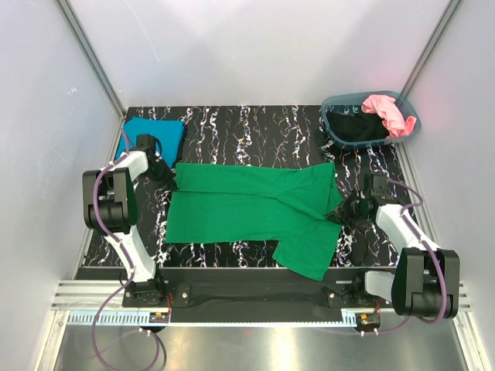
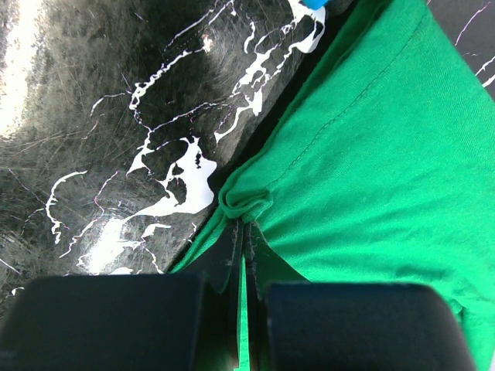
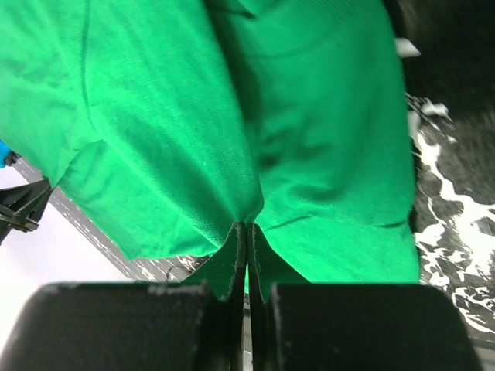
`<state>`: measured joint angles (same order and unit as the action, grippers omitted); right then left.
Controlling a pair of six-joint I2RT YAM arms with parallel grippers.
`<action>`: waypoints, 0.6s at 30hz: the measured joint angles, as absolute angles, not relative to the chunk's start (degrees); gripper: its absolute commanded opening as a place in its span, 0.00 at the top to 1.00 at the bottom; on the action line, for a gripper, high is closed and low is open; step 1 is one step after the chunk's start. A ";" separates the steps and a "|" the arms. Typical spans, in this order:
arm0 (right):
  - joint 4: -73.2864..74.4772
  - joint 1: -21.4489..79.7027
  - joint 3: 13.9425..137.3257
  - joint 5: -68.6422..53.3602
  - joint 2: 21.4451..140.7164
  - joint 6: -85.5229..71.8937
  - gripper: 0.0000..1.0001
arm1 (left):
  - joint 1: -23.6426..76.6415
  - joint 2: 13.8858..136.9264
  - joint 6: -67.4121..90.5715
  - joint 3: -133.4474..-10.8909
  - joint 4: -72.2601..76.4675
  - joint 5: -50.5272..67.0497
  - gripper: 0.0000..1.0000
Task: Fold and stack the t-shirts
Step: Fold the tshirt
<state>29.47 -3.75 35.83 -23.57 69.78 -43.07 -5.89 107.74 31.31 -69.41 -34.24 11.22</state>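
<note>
The left gripper (image 2: 244, 232) is clamped shut on the left edge of the green shirt (image 1: 247, 209), and the right gripper (image 3: 246, 232) is pinched shut on its right side. The shirt is spread across the table (image 1: 255, 127). A teal shirt (image 1: 155, 133) is laid at the far-left corner. A pink shirt (image 1: 387, 112) and a black shirt (image 1: 354, 127) are held in the basket (image 1: 344, 98) at the far right.

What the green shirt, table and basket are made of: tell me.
Green t-shirt: soft matte knit cloth, seen in wrinkles and stitched hem. Table: glossy black with white marble-like veins, perhaps laminate. Basket: smooth grey-blue rim, probably plastic.
</note>
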 measured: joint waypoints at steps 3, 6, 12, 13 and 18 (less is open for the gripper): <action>29.32 -3.75 33.56 -23.51 68.97 -43.90 0.98 | -5.89 107.74 31.29 -69.47 -34.33 11.20 1.00; 28.49 -3.75 31.88 -23.29 68.90 -44.82 0.97 | -5.87 108.16 31.24 -70.15 -35.07 11.09 0.99; 25.78 -3.75 30.39 -23.16 70.24 -46.92 0.70 | -5.87 108.95 31.05 -71.59 -36.71 10.90 0.82; 26.22 -3.75 30.85 -23.03 70.94 -46.78 0.67 | -5.85 109.21 30.94 -72.07 -37.36 10.59 0.78; 30.59 -3.75 39.11 -21.23 73.60 -43.62 0.52 | -5.85 109.89 30.89 -76.20 -42.57 8.69 0.61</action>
